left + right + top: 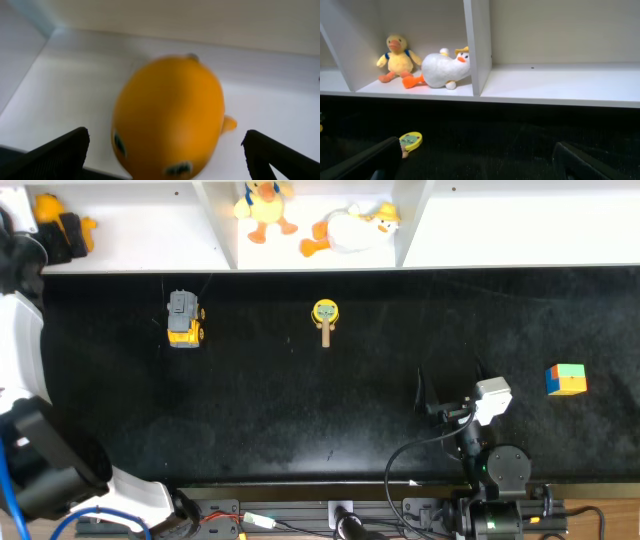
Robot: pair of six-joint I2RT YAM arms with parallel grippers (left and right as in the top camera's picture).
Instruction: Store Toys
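Step in hand, as I judge it: letting go of the orange toy in the left compartment of the shelf.

- Left hand: open. Its fingers stand apart on either side of the toy, and a gap shows on both sides. The toy rests on the white compartment floor near the front edge, with the back wall just behind it.
- Right hand: open and holding nothing, raised over the desk on the right side.
- Stored in the middle compartment: yellow duck and white goose.
- Left on the desk: truck, paddle toy, cube.

To do it well:
- Keep the fingers spread and draw straight back out of the compartment.
- Do not swing sideways. The toy is round and would likely roll or tip off the front edge if clipped.
- Clear the shelf lip before turning toward the truck, which is the nearest toy.
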